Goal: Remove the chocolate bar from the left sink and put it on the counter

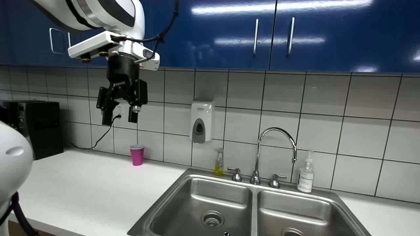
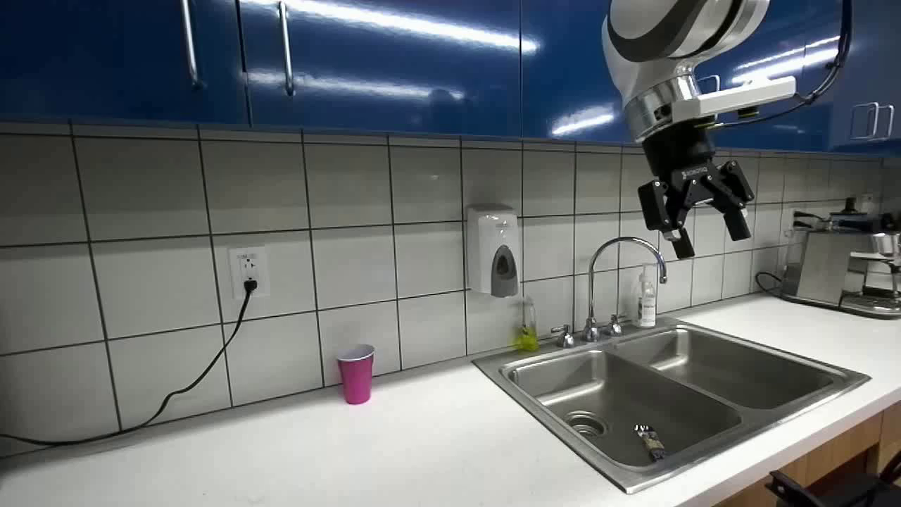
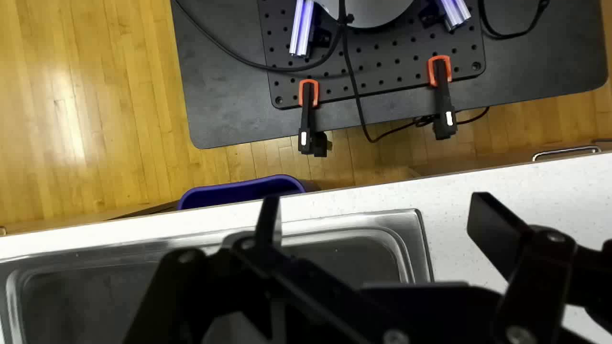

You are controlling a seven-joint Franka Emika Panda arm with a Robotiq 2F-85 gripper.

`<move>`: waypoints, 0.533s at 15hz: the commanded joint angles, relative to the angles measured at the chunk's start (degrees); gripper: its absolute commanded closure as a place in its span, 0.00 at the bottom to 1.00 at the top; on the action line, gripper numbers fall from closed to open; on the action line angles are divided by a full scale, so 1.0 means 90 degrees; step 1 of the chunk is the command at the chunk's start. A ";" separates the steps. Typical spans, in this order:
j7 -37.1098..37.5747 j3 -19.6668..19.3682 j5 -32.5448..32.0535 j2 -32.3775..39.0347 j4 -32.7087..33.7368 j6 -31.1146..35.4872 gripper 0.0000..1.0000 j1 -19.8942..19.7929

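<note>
Black two-fingered gripper [image 2: 709,239]: spread apart, raised high.
Slim dark rectangular chocolate bar [image 2: 652,443]: in the rectangular stainless-steel left basin [image 2: 676,408], near its drain [image 2: 586,423].
Pink tapered cup [image 2: 357,377]: upright on the smooth off-white counter [image 2: 422,451].

In exterior view, chocolate bar [image 1: 226,234]: cut by lower edge, tip only visible. Left sink [image 1: 221,188]: front part cut by same edge. Wrist view: gripper [image 3: 377,215] blurred, cut by lower edge, hiding part of sink unit [image 3: 404,221]. Pump bottle label [image 1: 305,179]: too small to read.
</note>
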 commanded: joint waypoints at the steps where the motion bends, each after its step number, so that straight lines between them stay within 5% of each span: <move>1: 0.0034 -0.0054 -0.0024 0.0011 0.0009 -0.0011 0.00 0.0068; 8: 0.0108 -0.0035 -0.0033 0.0093 -0.0042 0.0148 0.00 0.0051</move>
